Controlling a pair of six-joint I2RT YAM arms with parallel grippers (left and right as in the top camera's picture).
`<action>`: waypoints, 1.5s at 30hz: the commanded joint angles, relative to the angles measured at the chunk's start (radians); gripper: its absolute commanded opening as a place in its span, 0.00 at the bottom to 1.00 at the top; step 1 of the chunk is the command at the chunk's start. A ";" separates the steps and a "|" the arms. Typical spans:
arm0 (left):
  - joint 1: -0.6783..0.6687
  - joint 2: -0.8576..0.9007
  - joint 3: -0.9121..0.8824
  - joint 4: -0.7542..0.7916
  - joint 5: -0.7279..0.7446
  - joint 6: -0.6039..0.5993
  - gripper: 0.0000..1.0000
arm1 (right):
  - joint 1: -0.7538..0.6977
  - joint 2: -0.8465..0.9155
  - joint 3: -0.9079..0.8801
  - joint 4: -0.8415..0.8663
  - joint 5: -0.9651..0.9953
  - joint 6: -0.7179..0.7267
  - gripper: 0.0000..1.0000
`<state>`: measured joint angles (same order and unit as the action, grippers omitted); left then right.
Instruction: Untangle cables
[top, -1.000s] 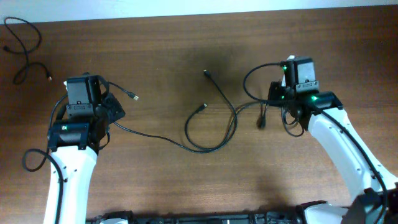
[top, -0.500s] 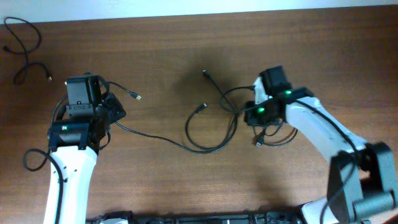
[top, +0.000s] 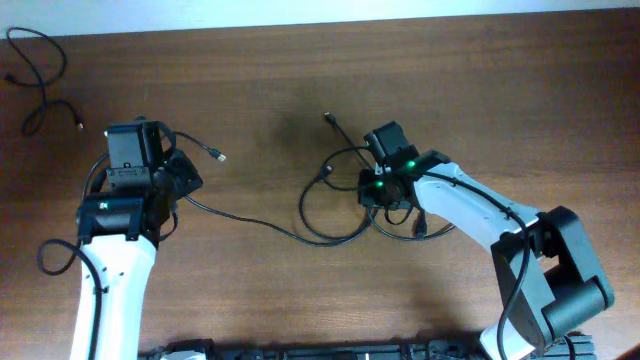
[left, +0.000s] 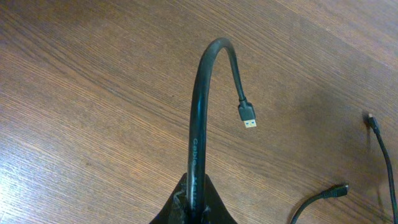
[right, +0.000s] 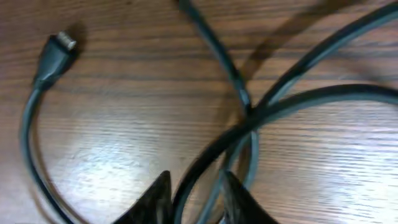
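Where cables (right: 249, 115) cross, the right gripper (right: 194, 186) is mostly cropped.

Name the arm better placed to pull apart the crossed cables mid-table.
Right, probably. The right claw sits open astride the crossed cables; the left claw is off to the side, shut on a cable near its plug.

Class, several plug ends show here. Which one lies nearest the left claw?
The gold-tipped plug, ending the cable that arches out of the left claw; the other plugs lie much farther off.
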<state>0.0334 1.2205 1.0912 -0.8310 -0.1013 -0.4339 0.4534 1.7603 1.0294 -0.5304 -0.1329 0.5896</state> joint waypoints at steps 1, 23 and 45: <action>0.004 -0.002 0.000 -0.002 0.008 0.001 0.04 | 0.005 0.011 0.001 -0.005 0.076 0.033 0.31; 0.004 -0.002 0.000 -0.002 0.008 0.001 0.07 | 0.017 0.014 0.001 -0.006 0.119 0.034 0.30; 0.004 -0.002 0.000 -0.019 0.008 0.001 0.07 | 0.042 0.092 0.007 0.021 0.185 0.051 0.49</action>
<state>0.0334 1.2205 1.0912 -0.8497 -0.1013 -0.4339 0.4927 1.8252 1.0328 -0.4957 0.0345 0.6312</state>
